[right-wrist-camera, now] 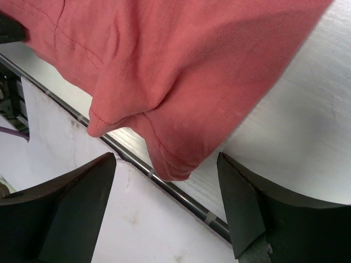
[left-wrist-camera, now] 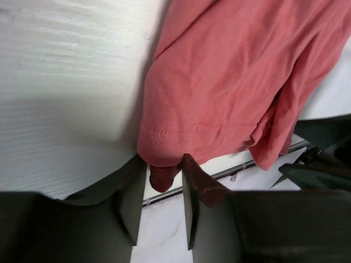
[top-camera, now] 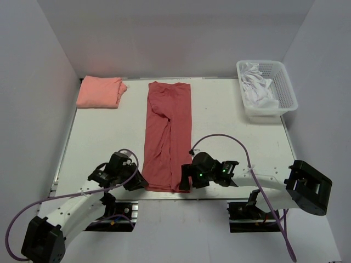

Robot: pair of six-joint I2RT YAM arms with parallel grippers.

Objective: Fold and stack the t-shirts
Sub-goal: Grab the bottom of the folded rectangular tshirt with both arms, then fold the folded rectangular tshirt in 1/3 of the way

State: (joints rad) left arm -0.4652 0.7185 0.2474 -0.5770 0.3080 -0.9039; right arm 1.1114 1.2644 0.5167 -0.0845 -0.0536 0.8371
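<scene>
The brick-red t-shirt (top-camera: 167,137) lies as a long strip down a white table (top-camera: 104,137) between pale walls, with the salmon-pink t-shirt (top-camera: 100,92) folded at the far left corner. Left gripper (left-wrist-camera: 162,181) pinches the red hem; right gripper (right-wrist-camera: 167,181) stands spread around its other corner.

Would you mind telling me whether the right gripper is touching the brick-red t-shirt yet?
Apart. The right wrist view shows the right gripper with jaws wide and the brick-red t-shirt corner hanging between them, clear space on both sides.

The top camera looked down from above the near edge. Both wrist cameras sat close over the brick-red t-shirt (top-camera: 168,137)'s near hem, which all three views shared.
</scene>
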